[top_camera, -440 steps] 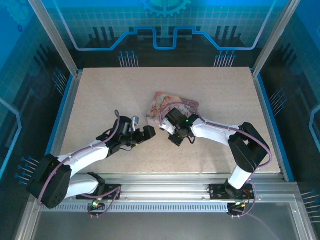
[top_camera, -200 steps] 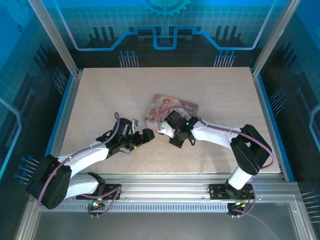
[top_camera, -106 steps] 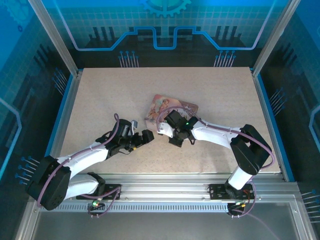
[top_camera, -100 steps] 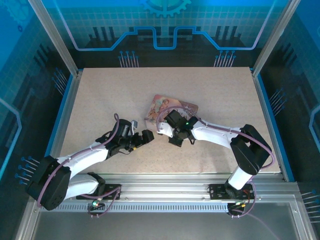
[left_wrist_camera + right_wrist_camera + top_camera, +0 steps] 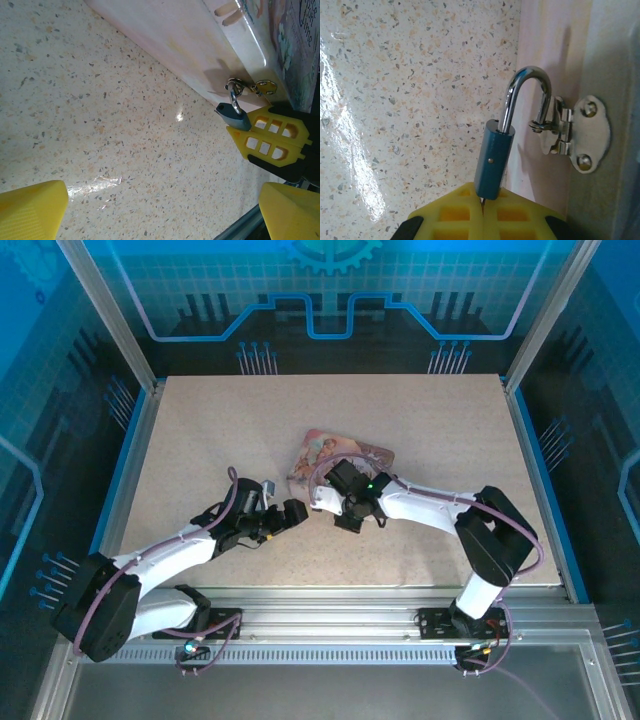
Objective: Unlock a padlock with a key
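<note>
Right gripper (image 5: 320, 500) has crept a little left along the near side of the box (image 5: 345, 452) over the last two seconds. Left gripper (image 5: 294, 512) is almost where it was, and the box has barely shifted.

Padlock (image 5: 492, 167): blue-grey body, hanging by its chrome shackle (image 5: 525, 92) from the hasp (image 5: 580, 132) on the box's side wall, near a box corner. The body sits just beside that wall, seen edge-on. One shackle leg goes into the body; the other ends at the hasp ring, so I can't tell if it's latched.

Key (image 5: 482, 200): only a thin metal sliver shows, sticking out from between the right gripper's yellow fingers (image 5: 466, 199) and meeting the padlock's bottom face. Can't tell how deep it goes.

Right claw: pinched fully closed on the key, fingertips butted against the padlock's bottom end, just off the box wall. The left wrist view agrees: padlock (image 5: 233, 116) dangles from the box's hasp with the right fingers (image 5: 245, 127) tight against it.

Left claw: spread wide, nothing between its fingers (image 5: 32, 207). It faces the box wall and padlock, clear of both. From above it sits by the box's near-left corner, close beside the right gripper, a small gap between them.

Table (image 5: 200, 430): speckled beige, box lying flat on it.
</note>
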{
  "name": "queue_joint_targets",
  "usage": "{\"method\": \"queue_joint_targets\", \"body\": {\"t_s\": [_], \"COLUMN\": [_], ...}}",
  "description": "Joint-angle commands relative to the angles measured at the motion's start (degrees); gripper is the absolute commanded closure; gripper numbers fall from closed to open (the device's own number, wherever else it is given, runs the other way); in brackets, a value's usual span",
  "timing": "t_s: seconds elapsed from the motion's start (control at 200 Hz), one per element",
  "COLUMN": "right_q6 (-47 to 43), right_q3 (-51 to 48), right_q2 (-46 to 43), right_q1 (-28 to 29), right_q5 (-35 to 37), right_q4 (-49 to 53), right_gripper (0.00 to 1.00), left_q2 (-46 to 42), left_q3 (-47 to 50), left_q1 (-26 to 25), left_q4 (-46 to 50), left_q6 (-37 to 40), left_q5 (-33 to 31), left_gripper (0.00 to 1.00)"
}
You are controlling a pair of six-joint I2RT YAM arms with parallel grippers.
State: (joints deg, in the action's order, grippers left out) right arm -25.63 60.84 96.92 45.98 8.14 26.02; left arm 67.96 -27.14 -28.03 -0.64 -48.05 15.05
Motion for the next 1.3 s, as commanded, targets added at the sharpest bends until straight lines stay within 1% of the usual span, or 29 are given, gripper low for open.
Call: {"method": "queue_joint_targets", "body": {"t_s": [0.0, 0.2, 0.44, 0.745, 0.966, 1.071, 1.176, 1.296], "right_q6": [-1.1, -1.6, -1.6, -1.4, -1.7, -3.4, -7.4, -10.3], "right_q3": [2.7, 5.1, 4.8, -1.2, -2.2, -1.8, -1.6, 1.7], "right_q2": [1.8, 4.4, 3.9, -1.3, -2.7, -2.5, -1.9, 0.7], "right_q1": [1.5, 1.5, 1.5, 1.3, 1.6, 2.3, 2.9, 3.0], "right_q5": [-2.1, -2.5, -2.4, 0.0, -0.1, -0.2, -2.0, -2.7], "right_q4": [-0.5, 0.1, -0.1, -2.7, -4.0, -6.0, -9.1, -9.2], "right_gripper": [0.99, 0.99, 1.00, 1.00, 1.00, 1.00, 1.00, 0.99], "left_q2": [-1.1, -2.3, -3.3, -3.2, -2.9, -2.8, -2.7, -3.0], "left_q3": [1.2, 1.6, 1.4, 1.4, 1.3, 1.4, 1.5, 1.7], "left_q1": [-0.2, -0.2, 0.0, 0.0, 0.2, 0.2, 0.2, 0.2], "left_q4": [0.9, 1.6, 2.4, 2.5, 2.2, 2.1, 2.1, 2.2], "left_q6": [-0.7, -0.9, -0.7, -0.5, -0.5, -0.6, -0.7, -1.0], "left_q5": [1.1, 0.8, 0.5, 0.0, 0.1, 0.1, 0.1, 0.1], "left_gripper": [0.01, 0.01, 0.01, 0.01, 0.01, 0.01, 0.01, 0.01]}}
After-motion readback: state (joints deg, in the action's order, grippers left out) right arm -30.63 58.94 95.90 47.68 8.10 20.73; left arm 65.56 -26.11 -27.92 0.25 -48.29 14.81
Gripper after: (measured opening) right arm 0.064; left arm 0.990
